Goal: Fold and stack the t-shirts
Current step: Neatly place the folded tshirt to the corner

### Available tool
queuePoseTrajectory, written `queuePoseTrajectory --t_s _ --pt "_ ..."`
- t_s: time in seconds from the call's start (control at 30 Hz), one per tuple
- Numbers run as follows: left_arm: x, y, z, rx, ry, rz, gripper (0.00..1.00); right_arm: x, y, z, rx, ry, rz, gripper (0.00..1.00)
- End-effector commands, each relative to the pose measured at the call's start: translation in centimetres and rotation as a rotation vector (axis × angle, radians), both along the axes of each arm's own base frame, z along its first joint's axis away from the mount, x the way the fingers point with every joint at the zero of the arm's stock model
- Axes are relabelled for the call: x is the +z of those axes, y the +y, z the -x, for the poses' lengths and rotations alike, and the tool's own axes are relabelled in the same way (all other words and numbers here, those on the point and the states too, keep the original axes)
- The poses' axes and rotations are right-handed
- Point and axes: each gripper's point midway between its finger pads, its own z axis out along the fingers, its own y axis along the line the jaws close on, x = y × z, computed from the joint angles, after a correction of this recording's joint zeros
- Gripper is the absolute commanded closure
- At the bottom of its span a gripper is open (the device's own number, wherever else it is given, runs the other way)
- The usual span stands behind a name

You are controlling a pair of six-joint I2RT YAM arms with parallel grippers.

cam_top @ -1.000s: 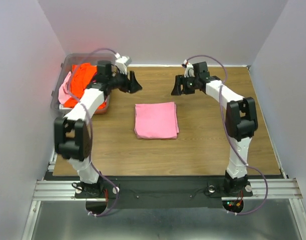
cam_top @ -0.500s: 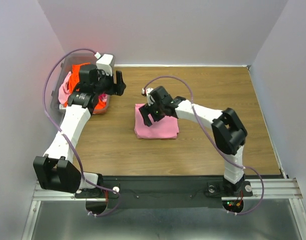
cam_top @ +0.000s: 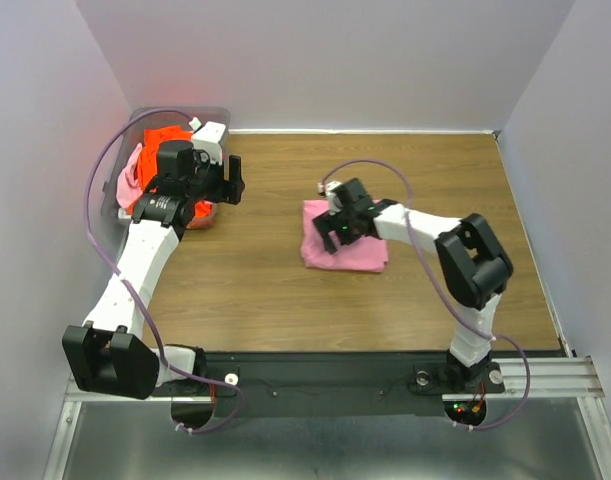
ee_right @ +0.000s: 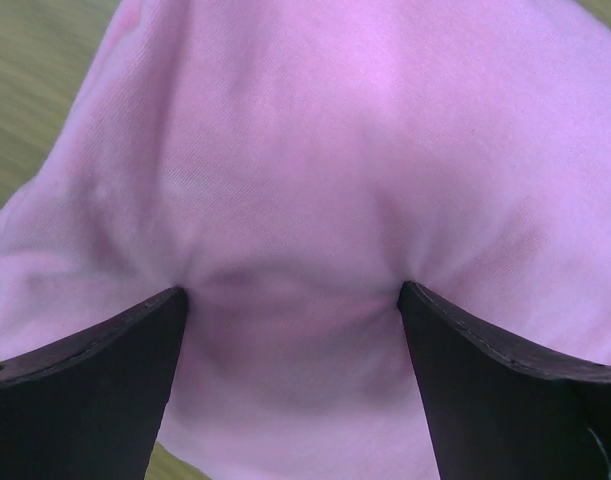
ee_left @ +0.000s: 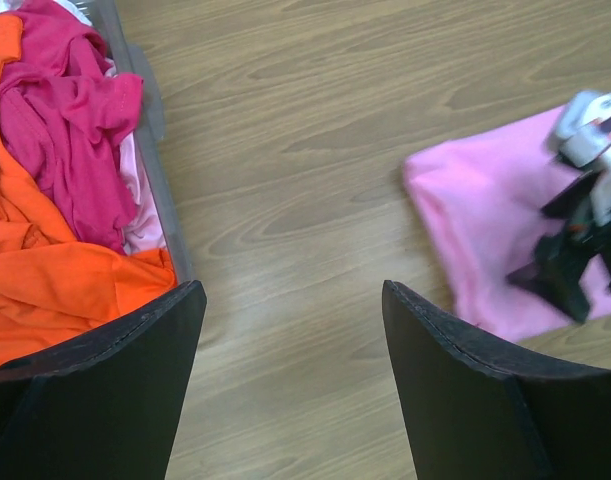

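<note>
Tabletop [cam_top: 245, 290] of brown wood carries everything. At its far left corner a clear bin [ee_left: 148, 110] holds a crumpled orange t-shirt [ee_left: 45, 290], a hot pink t-shirt [ee_left: 70, 130] and a pale pink t-shirt [ee_left: 145, 215]. Right of centre lies a folded pink t-shirt [cam_top: 363, 255], nearly square with no clear long axis, its edges slightly skewed to the table's. The right pincer [ee_right: 290, 300], spread wide, presses onto its left part, and the cloth puckers between the fingers. The left pincer [ee_left: 290, 300] hangs wide open beside the bin, gripping nothing.
</note>
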Motion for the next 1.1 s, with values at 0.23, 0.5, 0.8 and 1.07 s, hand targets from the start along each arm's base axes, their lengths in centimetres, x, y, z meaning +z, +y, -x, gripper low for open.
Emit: queuePoseTrajectory --t_s 0.23,0.5,0.8,1.07 --pt "0.1 -0.7 -0.8 -0.069 -0.028 -0.025 0.16 -4.3 -25.0 1.0 0.074 0.143 0.303 0.07" --pt "-0.3 -0.8 -1.1 -0.091 -0.023 -0.041 0.16 -3.5 -34.1 -2.4 0.081 0.138 0.291 0.08" --pt "1.4 -1.1 -0.6 -0.099 -0.055 -0.017 0.16 8.1 -31.6 -2.9 -0.064 0.006 0.126 0.02" --pt "3.1 -1.1 0.4 -0.098 -0.094 0.005 0.16 7.3 -31.7 4.4 -0.443 0.167 0.087 0.03"
